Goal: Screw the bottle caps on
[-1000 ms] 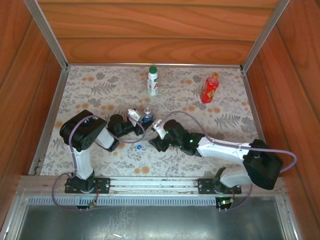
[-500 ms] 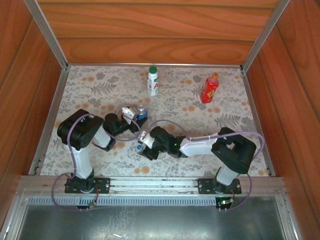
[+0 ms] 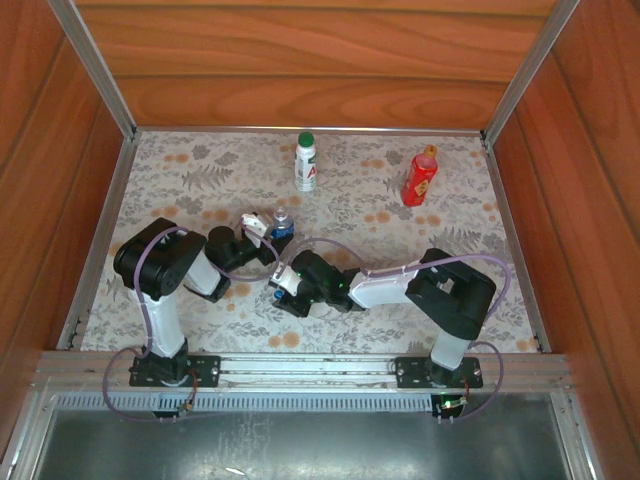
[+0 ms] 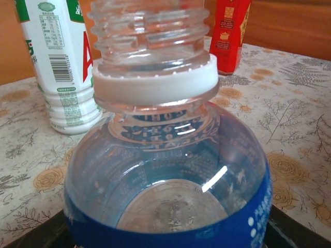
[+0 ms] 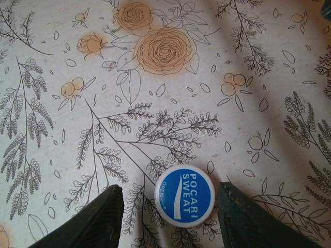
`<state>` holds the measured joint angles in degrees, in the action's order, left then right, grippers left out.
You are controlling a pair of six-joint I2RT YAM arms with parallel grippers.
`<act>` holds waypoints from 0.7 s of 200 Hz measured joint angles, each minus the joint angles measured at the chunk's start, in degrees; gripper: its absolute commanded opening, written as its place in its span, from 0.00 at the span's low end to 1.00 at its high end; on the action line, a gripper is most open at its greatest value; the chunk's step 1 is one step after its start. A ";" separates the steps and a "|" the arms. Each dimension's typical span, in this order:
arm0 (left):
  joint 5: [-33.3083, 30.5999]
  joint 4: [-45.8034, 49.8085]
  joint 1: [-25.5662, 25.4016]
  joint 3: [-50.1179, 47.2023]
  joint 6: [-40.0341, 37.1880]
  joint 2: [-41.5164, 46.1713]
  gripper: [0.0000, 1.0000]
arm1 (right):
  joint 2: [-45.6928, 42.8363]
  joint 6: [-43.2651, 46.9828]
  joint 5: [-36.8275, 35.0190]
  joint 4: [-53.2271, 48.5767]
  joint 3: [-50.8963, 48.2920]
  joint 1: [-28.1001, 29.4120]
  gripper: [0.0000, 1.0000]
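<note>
The short clear bottle point(image 3: 283, 224) with a blue label stands left of centre, and my left gripper point(image 3: 268, 226) is shut on its body. In the left wrist view its threaded neck point(image 4: 149, 31) is bare above a white collar ring. The blue cap point(image 5: 184, 196), printed POCARI SWEAT, lies flat on the mat. My right gripper point(image 5: 169, 190) stands open around the cap, with a gap on each side. From above, that right gripper point(image 3: 281, 283) is low over the mat just in front of the clear bottle.
At the back stand a white bottle point(image 3: 306, 162) with a green cap point(image 3: 306, 138) on it and a red bottle point(image 3: 420, 177) with an orange cap point(image 3: 430, 151). Wooden walls enclose the flowered mat point(image 3: 450, 260) on three sides.
My right arm has folded back and left, bringing its gripper down over the blue cap with the fingers narrowing. The left gripper shifted the clear bottle slightly left.
</note>
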<state>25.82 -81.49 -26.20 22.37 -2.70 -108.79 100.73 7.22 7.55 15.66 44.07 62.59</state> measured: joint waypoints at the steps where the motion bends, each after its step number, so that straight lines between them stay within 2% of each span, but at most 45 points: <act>1: -0.02 0.02 0.00 0.00 0.00 0.00 0.61 | 0.00 0.00 0.00 0.00 0.02 0.00 0.52; 140: 0.04 0.00 0.31 0.00 0.22 0.00 0.61 | 1.88 -0.13 -0.46 -1.53 1.86 0.00 0.38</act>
<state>25.87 -81.49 -25.89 22.37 -2.48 -108.79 102.61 7.09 7.09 14.13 45.93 62.59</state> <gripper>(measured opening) 0.608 0.390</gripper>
